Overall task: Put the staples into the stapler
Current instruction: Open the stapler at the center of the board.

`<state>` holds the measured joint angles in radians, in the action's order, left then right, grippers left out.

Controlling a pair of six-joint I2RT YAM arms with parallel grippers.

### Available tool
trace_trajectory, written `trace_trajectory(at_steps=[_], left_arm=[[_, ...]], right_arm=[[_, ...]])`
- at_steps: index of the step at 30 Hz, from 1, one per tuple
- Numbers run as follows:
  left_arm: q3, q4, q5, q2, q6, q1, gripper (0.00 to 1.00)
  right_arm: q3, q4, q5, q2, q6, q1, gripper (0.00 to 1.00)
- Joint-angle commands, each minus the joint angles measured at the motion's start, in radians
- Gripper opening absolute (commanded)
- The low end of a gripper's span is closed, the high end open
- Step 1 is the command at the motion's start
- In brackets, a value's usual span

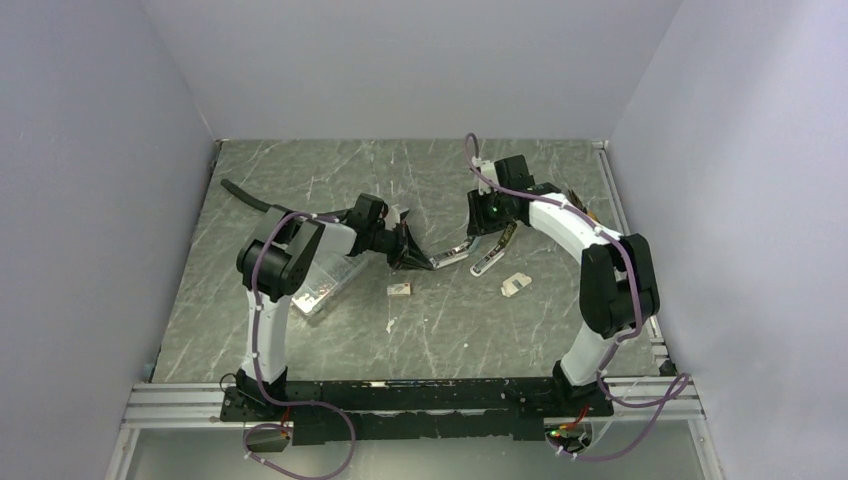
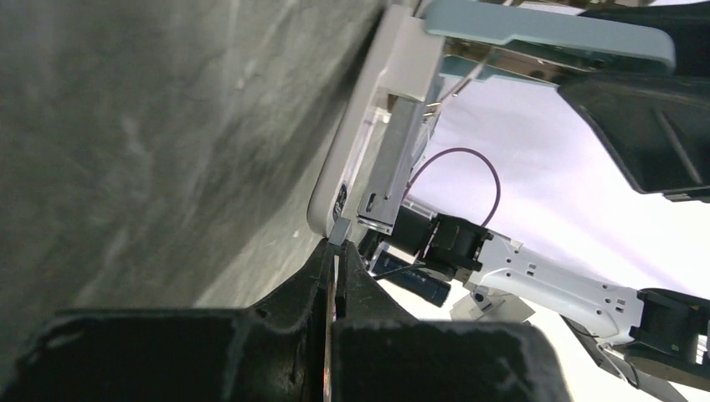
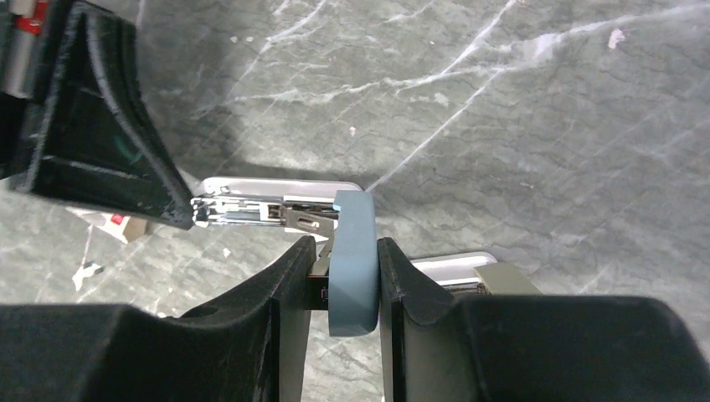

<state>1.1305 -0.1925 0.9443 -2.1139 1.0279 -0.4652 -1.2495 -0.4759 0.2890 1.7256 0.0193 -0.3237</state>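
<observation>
Stapler [image 3: 276,213] hinged open on the bench [image 3: 502,100]: right tool [image 3: 345,249] clamps its blue-grey top arm; left tool [image 3: 186,209], closed, touches the metal magazine's end. White staples box [image 1: 400,289] lies nearby.

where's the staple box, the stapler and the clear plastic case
staple box [image 1: 400,289], top view, its white top face
stapler [image 3: 352,255], right wrist view, its blue-grey lid
clear plastic case [image 1: 328,285], top view, middle of its visible part

Stapler [image 3: 352,243] open mid-table, blue-grey lid raised, magazine exposed; staples box [image 1: 400,289] white, flat, just nearer.
</observation>
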Motion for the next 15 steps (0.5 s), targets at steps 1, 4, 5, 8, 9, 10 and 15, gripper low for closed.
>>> trace_trajectory(at_steps=[1,4,5,8,9,10,15], left_arm=[[0.038,0.034,0.000,-0.030,-0.068,0.010,0.03],[0.048,0.058,-0.004,-0.039,-0.092,0.015,0.03],[0.049,0.057,-0.005,-0.039,-0.096,0.016,0.03],[0.053,0.081,-0.016,-0.037,-0.123,0.024,0.03],[0.058,0.096,-0.021,-0.037,-0.136,0.026,0.03],[0.062,0.107,-0.024,-0.037,-0.146,0.030,0.03],[0.080,0.149,-0.045,-0.033,-0.184,0.039,0.03]], right_arm=[[0.004,0.076,0.183,-0.064,0.022,0.030,0.08],[0.013,0.085,0.238,-0.061,0.023,0.050,0.08],[0.016,0.087,0.256,-0.063,0.019,0.054,0.08],[0.024,0.094,0.319,-0.066,0.015,0.069,0.08],[0.026,0.096,0.339,-0.067,0.013,0.074,0.08],[0.031,0.103,0.361,-0.068,0.012,0.081,0.08],[0.056,0.127,0.456,-0.075,0.021,0.100,0.09]])
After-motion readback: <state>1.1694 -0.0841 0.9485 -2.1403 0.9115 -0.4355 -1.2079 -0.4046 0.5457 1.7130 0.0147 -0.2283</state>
